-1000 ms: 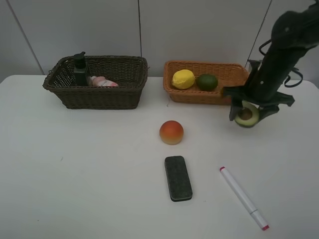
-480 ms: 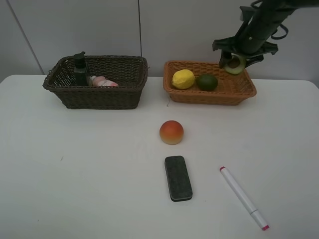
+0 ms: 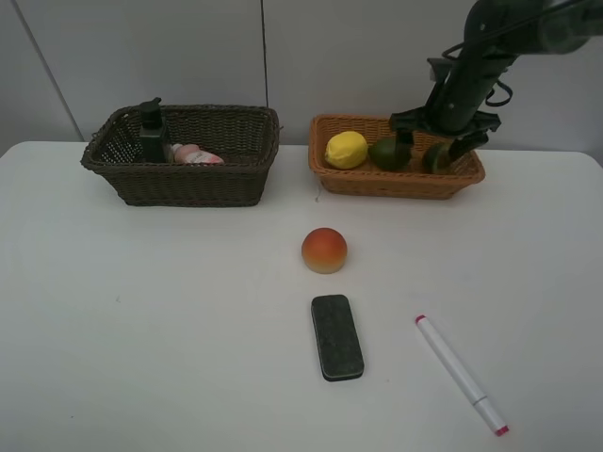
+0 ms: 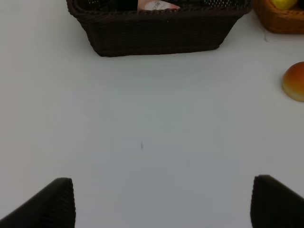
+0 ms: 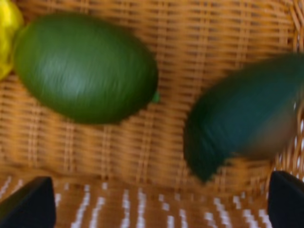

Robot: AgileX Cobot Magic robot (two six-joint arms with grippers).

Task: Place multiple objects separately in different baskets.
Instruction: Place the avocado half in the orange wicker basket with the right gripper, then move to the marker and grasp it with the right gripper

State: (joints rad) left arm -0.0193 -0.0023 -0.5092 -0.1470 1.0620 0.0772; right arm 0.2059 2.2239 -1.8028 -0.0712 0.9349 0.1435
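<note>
My right gripper (image 3: 435, 139) is open and low over the light orange-tan basket (image 3: 396, 181), which holds the yellow lemon (image 3: 346, 149), green lime (image 3: 389, 153) and halved avocado (image 3: 437, 157). In the right wrist view the lime (image 5: 85, 66) and the blurred avocado (image 5: 247, 118) lie on the wicker floor beyond my spread fingertips (image 5: 28, 204). The dark brown basket (image 3: 188, 184) holds the dark green pump bottle (image 3: 151, 132) and pink bottle (image 3: 196, 154). The peach (image 3: 324, 250), black eraser (image 3: 336, 336) and white marker (image 3: 460, 373) lie on the table. My left gripper (image 4: 164, 204) is open and empty over bare table.
The white table (image 3: 141, 311) ends at a grey wall behind the baskets. In the left wrist view the dark basket (image 4: 156, 33) is ahead, the peach (image 4: 294, 81) off to one side.
My right gripper carried the avocado up from the table, over the tan basket, lowered and opened; the avocado now lies in the basket beside the lime.
</note>
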